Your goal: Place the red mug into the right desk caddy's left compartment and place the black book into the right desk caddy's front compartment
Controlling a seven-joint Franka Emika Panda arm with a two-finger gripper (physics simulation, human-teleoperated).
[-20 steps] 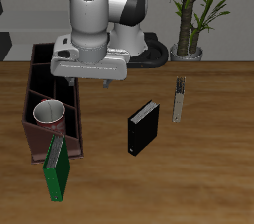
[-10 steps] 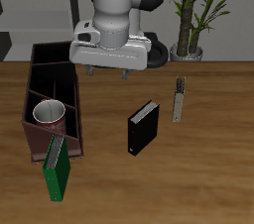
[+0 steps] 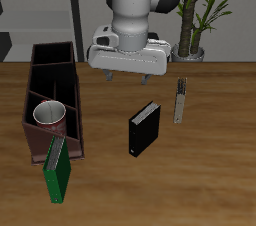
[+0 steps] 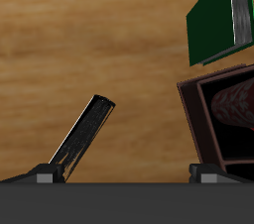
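The red mug (image 3: 48, 116) stands upright inside a section of the right desk caddy (image 3: 52, 68), by its slanted divider; it also shows in the wrist view (image 4: 238, 104) within the caddy's wall (image 4: 203, 119). The black book (image 3: 145, 128) stands on edge on the table, apart from the caddy; it also shows in the wrist view (image 4: 84, 137). My gripper (image 3: 129, 76) is open and empty, hanging above the table behind the book. In the wrist view the gripper (image 4: 124, 175) has its fingertips wide apart.
A green book (image 3: 57, 170) stands just in front of the caddy and shows in the wrist view (image 4: 220, 15). A slim off-white book stands beside the black book. A potted plant (image 3: 188, 48) stands at the back.
My arm has swung away from above the caddy toward the middle of the table, behind the black book. The gripper stays open and empty. The objects have not moved.
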